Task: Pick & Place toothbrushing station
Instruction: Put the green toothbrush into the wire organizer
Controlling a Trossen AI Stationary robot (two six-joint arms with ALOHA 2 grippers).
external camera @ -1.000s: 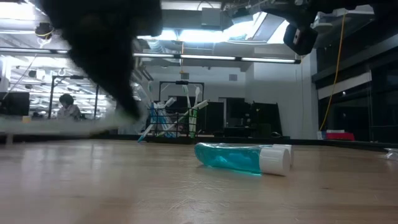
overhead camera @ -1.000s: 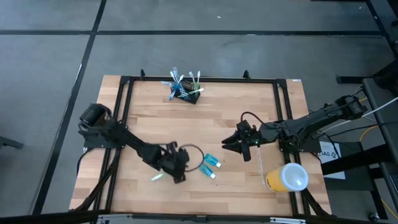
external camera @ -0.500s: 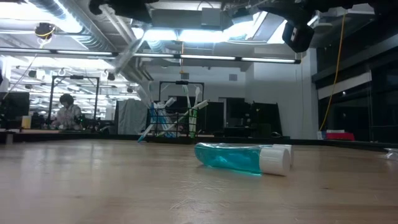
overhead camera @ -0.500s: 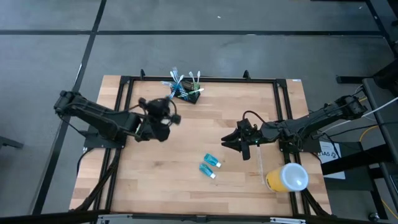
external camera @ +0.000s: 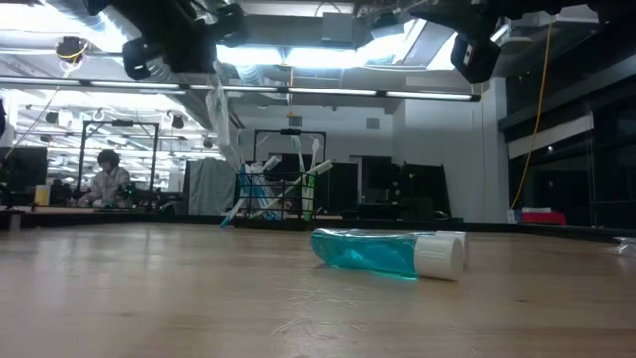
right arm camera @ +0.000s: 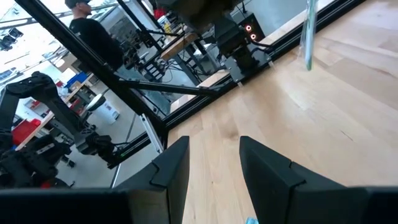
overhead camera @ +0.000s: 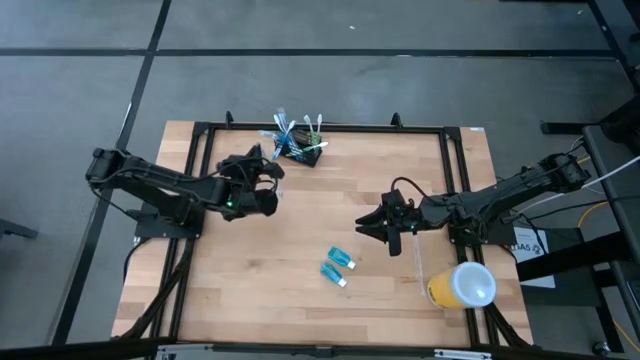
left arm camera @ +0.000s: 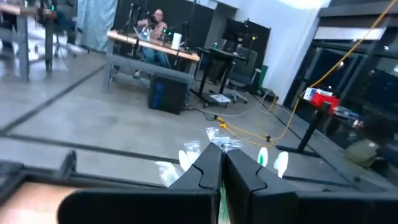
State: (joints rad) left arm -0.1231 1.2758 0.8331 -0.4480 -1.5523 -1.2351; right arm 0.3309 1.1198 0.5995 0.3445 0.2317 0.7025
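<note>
**High, low and wrist views, read left to right.** The left gripper (overhead camera: pixel 262 168) hangs above the far-left part of the wooden table (overhead camera: pixel 330 205), just beside the toothbrushing station (overhead camera: pixel 300 152). Its fingers (left arm camera: pixel 208 169) are pressed together on a pale toothbrush (external camera: pixel 225 114). In the low view the brush dangles by one end, slightly tilted. This grip probably serves to let the free end be lowered into the mesh from above.

The station, a low black wire holder, stands at the table's far edge. It already bears several brushes, which lean outward because the holder is much shorter than they are.

Nearer the middle, two blue toothpaste tubes (overhead camera: pixel 338 266) lie flat, side by side, well apart from the station.

The right gripper (overhead camera: pixel 372 226) waits over the centre-right of the table. Its fingers are spread and empty, clear of the left arm's path.

A yellow cup with a white lid (overhead camera: pixel 462 285) lies at the near-right edge.
</note>
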